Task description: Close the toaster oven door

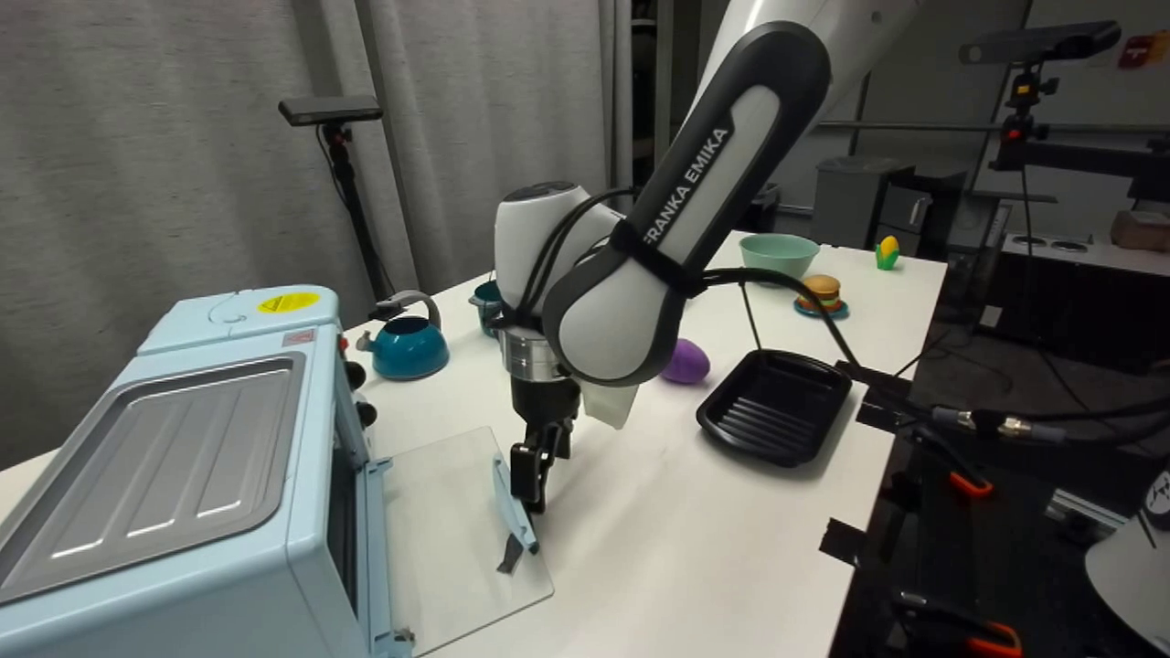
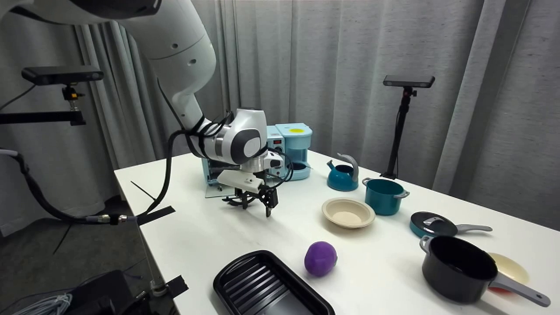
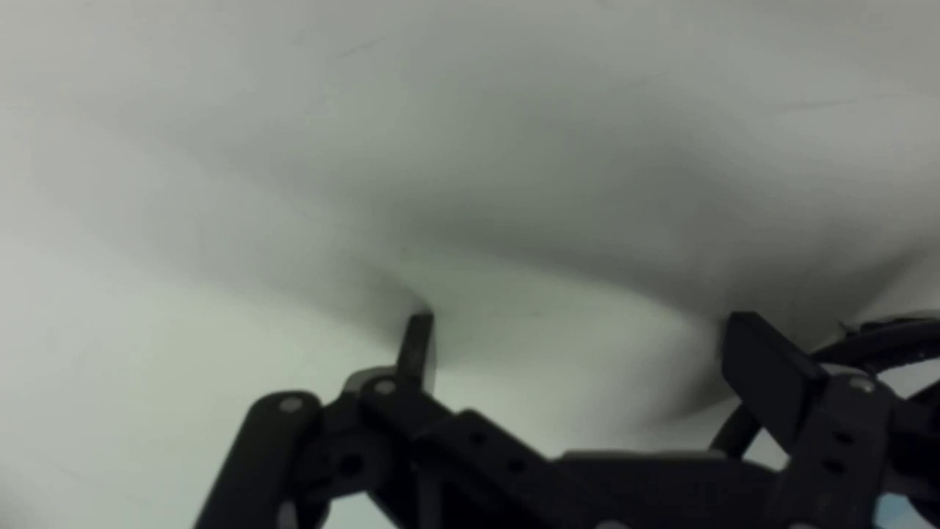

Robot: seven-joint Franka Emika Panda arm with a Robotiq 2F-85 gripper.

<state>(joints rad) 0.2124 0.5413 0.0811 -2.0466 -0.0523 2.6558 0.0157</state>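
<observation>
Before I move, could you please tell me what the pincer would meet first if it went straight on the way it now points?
Most likely the white tabletop: the pincer points down at it, its jaws open with no object between them. Any gap below it is hard to judge.

The toaster oven [image 1: 219, 576], lower left of an exterior view, looks smooth, painted and faintly glossy, its door [image 1: 443, 530] a clear, glass-like sheet. My claw [image 3: 580, 319] looks matt, the desk [image 1: 676, 548] smooth, the ridged tray [image 1: 777, 407] glossy, the upper-left curtain [image 1: 183, 164] rough cloth.
</observation>
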